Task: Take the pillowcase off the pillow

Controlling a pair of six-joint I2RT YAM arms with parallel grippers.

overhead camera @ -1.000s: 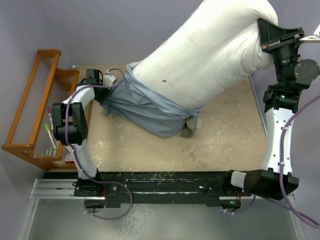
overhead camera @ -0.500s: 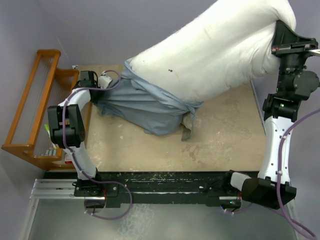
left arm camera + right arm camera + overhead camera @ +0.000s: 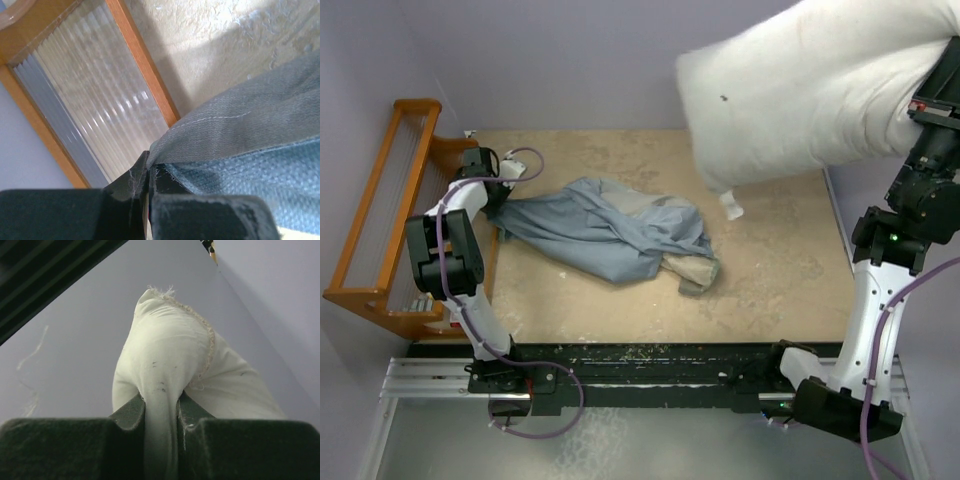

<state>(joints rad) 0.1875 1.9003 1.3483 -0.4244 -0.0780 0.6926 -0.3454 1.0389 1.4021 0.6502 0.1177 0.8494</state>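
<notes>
The plump off-white pillow [image 3: 810, 90] hangs in the air at the upper right, fully out of the cloth. My right gripper [image 3: 932, 100] is shut on its corner; the right wrist view shows the white fabric [image 3: 162, 370] pinched between the jaws. The pillowcase [image 3: 605, 230] lies crumpled on the table, pale grey-blue side out, with a grey-olive bit at its right end. My left gripper [image 3: 492, 180] is shut on its left edge near the rack; the left wrist view shows the cloth [image 3: 235, 135] clamped in the jaws.
A wooden rack [image 3: 390, 210] stands at the table's left edge, right beside my left gripper; it also shows in the left wrist view [image 3: 100, 100]. The beige tabletop [image 3: 770, 270] ends at its right edge below the hanging pillow. A black rail [image 3: 640, 375] holds the arm bases.
The pillow has slid fully out of the pillowcase as my right gripper lifted it up and right. The emptied pillowcase dropped flat on the table. My left gripper pulled slightly left.
</notes>
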